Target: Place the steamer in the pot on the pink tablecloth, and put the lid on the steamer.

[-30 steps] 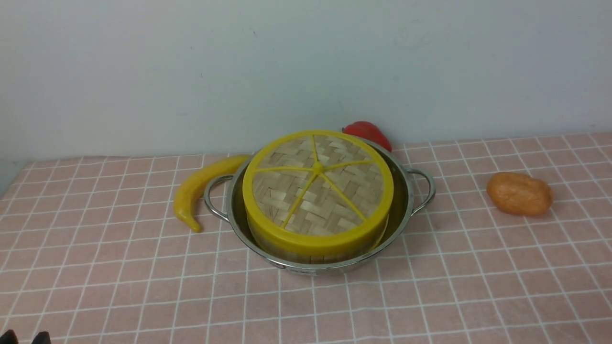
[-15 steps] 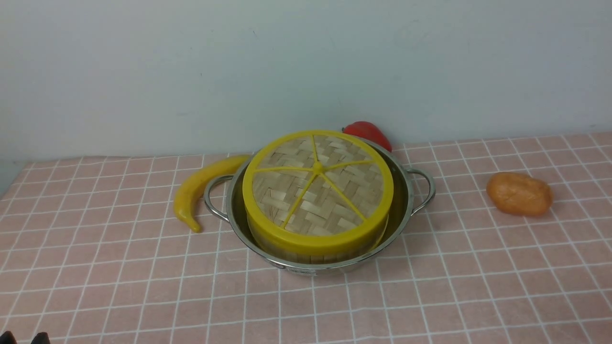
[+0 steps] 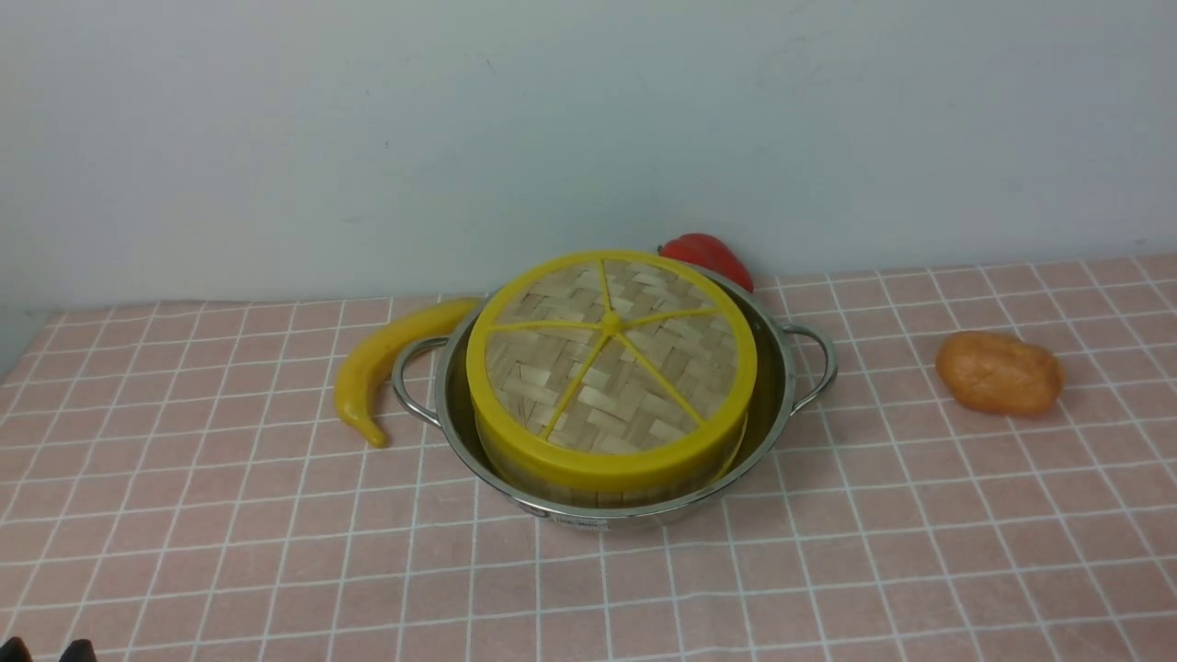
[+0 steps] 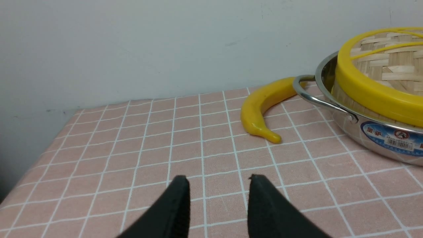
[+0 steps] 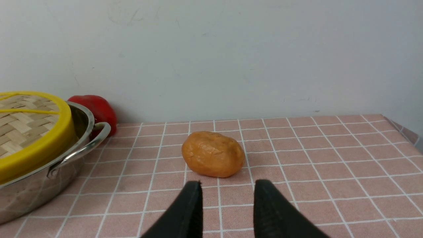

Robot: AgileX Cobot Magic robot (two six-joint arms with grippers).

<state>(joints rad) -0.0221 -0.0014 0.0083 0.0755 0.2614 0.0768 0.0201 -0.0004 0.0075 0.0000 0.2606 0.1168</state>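
The shiny steel pot stands mid-table on the pink tablecloth. Inside it sits the bamboo steamer, of which only a strip of slatted wall shows. The woven lid with its yellow rim and spokes lies flat on top of it. In the left wrist view my left gripper hovers open over bare cloth, well away from the pot and the lid. My right gripper is open too, high above the table and well short of an orange potato, with the pot off to one side. Neither holds anything.
A yellow banana lies against the pot's left handle. A red pepper sits behind the pot by the wall. The orange potato lies at the right. The left fingertips peek in at the front view's bottom left corner.
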